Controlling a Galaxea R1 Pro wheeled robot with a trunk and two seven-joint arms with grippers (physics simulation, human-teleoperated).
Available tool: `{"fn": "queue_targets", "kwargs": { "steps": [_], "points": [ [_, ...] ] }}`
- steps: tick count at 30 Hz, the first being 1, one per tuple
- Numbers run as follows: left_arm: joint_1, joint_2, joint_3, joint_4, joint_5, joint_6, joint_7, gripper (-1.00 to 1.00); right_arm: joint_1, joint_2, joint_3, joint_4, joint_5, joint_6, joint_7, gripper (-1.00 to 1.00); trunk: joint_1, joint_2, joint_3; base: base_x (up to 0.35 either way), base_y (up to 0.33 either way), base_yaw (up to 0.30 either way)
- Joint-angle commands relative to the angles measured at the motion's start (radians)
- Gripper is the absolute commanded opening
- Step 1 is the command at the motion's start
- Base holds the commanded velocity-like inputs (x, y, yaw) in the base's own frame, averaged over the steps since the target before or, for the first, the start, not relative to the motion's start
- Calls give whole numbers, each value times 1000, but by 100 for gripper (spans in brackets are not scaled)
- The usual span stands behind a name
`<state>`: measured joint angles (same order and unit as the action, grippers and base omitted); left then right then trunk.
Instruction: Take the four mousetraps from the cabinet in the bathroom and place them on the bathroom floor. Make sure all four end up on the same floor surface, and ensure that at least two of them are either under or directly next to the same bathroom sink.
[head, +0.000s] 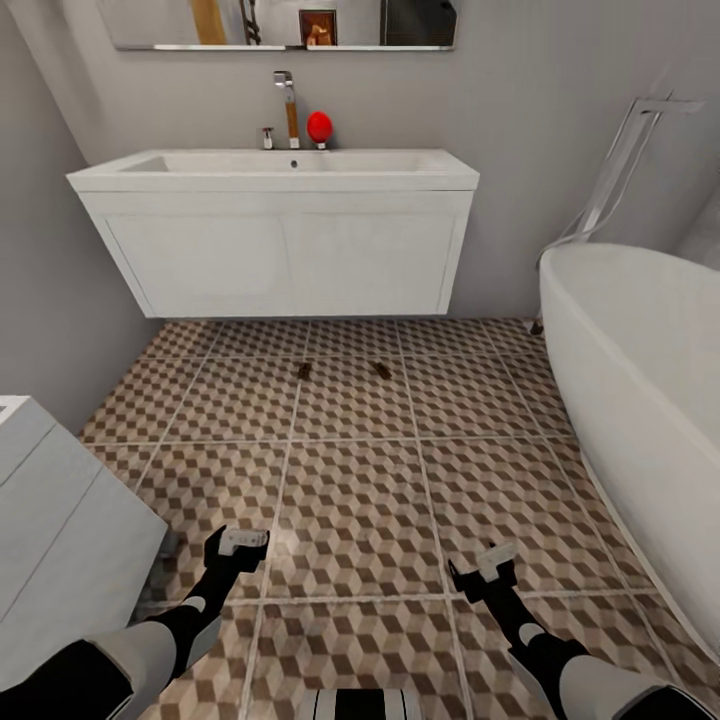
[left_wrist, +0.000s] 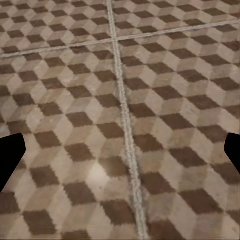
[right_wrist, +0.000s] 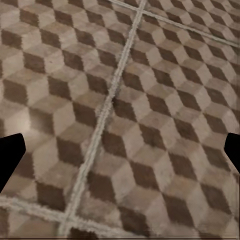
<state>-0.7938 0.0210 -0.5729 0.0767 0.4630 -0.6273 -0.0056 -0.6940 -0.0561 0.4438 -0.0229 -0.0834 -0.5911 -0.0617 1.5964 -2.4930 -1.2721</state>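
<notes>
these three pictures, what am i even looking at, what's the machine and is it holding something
It is a simulated two-armed robot in a bathroom. The big picture comes from a camera on its head, looking down over both arms: the left hand and the right hand hang above the patterned floor. The two smaller pictures come from cameras by each hand; the dark tips at their edges are spread fingers, with bare tiles between, so both hands are open and hold nothing. Ahead hangs a white sink, with a bathtub to the right. Two small brown mousetraps lie on the floor just before the sink.
</notes>
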Motion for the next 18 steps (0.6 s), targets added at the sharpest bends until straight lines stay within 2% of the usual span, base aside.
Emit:
{"fn": "queue_targets", "kwargs": {
  "steps": [1, 9, 18],
  "points": [
    [1, 0, -8, 3, 6, -4, -1, 100, 2, 0, 9, 0, -9, -2, -2, 100, -4, 7, 3, 0, 0, 0],
    [11, -1, -8, 3, 6, -2, -1, 100, 6, 1, 9, 1, -9, -2, -4, 100, -35, 63, 28, 0, 0, 0],
    [53, 6, -8, 3, 7, -3, -2, 100, 13, 1, 7, 0, -10, -4, -4, 100, -69, 126, 56, 0, 0, 0]
  ]
}}
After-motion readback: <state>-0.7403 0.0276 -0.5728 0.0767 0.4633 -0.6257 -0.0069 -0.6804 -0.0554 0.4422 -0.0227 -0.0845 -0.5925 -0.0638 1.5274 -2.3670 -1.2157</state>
